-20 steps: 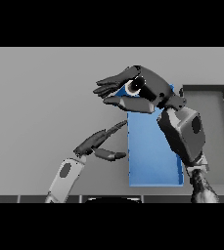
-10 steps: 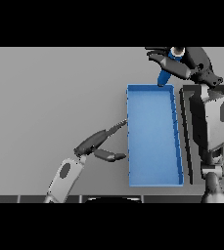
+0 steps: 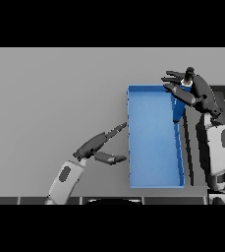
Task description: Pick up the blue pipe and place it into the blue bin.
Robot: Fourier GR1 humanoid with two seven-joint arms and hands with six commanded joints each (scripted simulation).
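There is one view only, from the robot's head, looking steeply down on the grey table [image 3: 50,98] from fairly near. Both arms enter from the lower edge. The dark strip beyond the table's near edge seems to be floor.

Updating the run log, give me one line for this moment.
right hand: gripping blue pipe at blue rectangular bin far right corner | left hand: open beside bin

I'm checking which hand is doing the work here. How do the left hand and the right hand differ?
The left hand holds nothing, its fingers straight and pointing toward the blue bin from the bin's left; the right hand is curled round the blue pipe at the bin's far right corner. The left sits nearer the robot, the right farther away. Both are dark, on white and grey arms.
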